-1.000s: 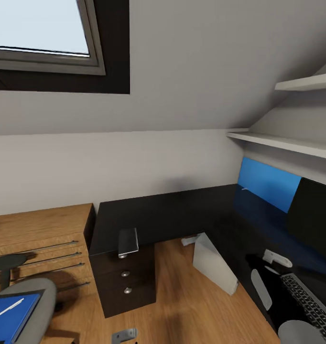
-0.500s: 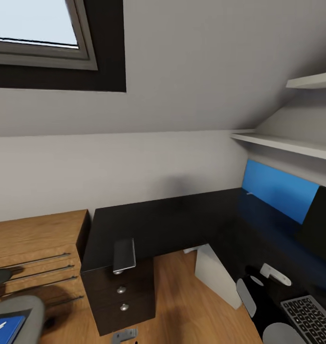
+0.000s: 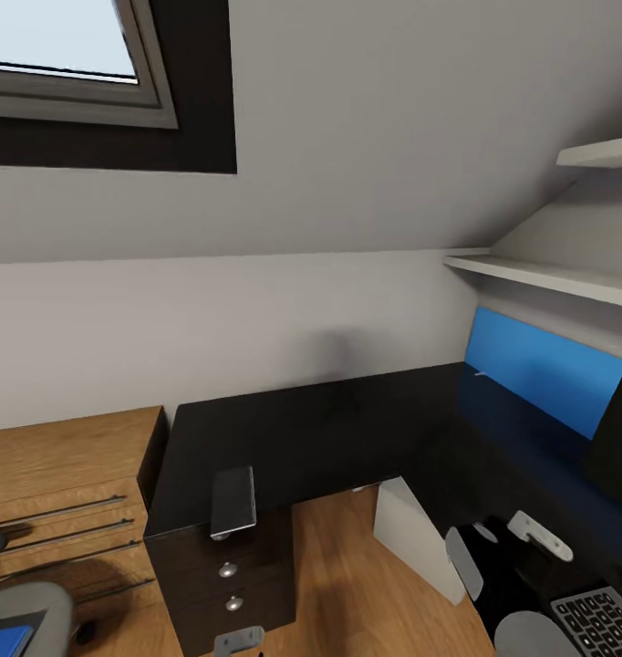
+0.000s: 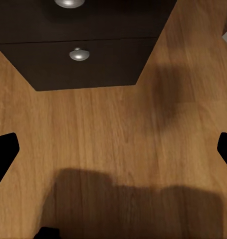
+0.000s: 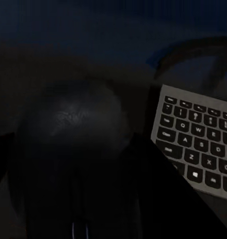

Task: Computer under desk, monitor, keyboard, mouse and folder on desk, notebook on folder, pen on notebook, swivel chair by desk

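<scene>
Left gripper (image 4: 113, 149): seen from its wrist camera, the two dark fingertips stand wide apart at the picture's edges, open, with nothing between them – only wooden floor (image 4: 118, 139) below.
Right gripper: its grey arm parts (image 3: 539, 534) show low at the right in the head view; I cannot tell whether the fingers are open or closed.
Mouse (image 5: 76, 124): a dark rounded shape very close in the right wrist view; if the gripper touches it, I cannot tell.
Keyboard (image 3: 603, 620): on the desk, at the lower right corner.
Desk (image 3: 302, 429): black, L-shaped, with drawers and round silver knobs (image 4: 79, 54).
Notebook (image 3: 233, 501): grey, on the desk's front edge above the drawers.
Computer (image 3: 416, 538): pale tower on the floor under the desk.
Monitor (image 3: 621, 447): black edge at the right – on the desk.
Swivel chair (image 3: 28, 616): lower left corner, with a bit of blue folder (image 3: 3, 639) on its seat.
</scene>
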Available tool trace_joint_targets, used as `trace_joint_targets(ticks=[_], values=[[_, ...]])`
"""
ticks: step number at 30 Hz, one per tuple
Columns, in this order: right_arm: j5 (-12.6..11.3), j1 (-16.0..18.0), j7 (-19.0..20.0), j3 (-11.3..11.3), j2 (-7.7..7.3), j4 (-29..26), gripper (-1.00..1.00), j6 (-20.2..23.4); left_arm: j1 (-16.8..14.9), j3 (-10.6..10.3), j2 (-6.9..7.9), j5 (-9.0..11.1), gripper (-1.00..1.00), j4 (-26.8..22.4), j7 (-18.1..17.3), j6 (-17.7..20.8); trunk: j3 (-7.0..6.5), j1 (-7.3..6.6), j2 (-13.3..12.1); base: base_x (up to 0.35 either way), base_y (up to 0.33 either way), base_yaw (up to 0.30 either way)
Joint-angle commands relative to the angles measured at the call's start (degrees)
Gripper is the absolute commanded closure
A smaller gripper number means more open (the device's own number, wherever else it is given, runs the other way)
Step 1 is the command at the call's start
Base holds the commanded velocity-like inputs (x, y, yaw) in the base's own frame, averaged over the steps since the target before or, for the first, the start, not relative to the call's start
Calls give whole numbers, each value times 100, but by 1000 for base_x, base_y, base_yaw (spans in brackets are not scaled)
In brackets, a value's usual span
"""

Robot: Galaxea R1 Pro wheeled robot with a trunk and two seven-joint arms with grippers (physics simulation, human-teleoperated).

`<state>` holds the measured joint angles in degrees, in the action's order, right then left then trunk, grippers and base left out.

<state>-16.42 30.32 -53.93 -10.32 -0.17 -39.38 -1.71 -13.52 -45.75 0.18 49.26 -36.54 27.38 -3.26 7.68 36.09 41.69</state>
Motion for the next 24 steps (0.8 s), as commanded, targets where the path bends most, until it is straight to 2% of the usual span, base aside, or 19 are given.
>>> trace_joint_targets(ticks=[1,7,16,24], values=[[-57,13,-27,-1,-16,1,100,-66,-10,-46,2,57,-100,-4,39,-34,10,2,8,2,0,0],[-122,25,-5,-35,-250,-5,100,-149,-10,-48,0,64,-100,-4,39,-34,10,2,8,0,0,0],[-110,25,10,11,-244,-9,100,-318,-10,-49,0,63,-100,-7,39,-34,10,2,8,0,0,-16],[-136,24,14,12,-246,-8,100,-321,-10,-43,0,58,-100,-6,39,-36,10,2,8,5,2,-217]])
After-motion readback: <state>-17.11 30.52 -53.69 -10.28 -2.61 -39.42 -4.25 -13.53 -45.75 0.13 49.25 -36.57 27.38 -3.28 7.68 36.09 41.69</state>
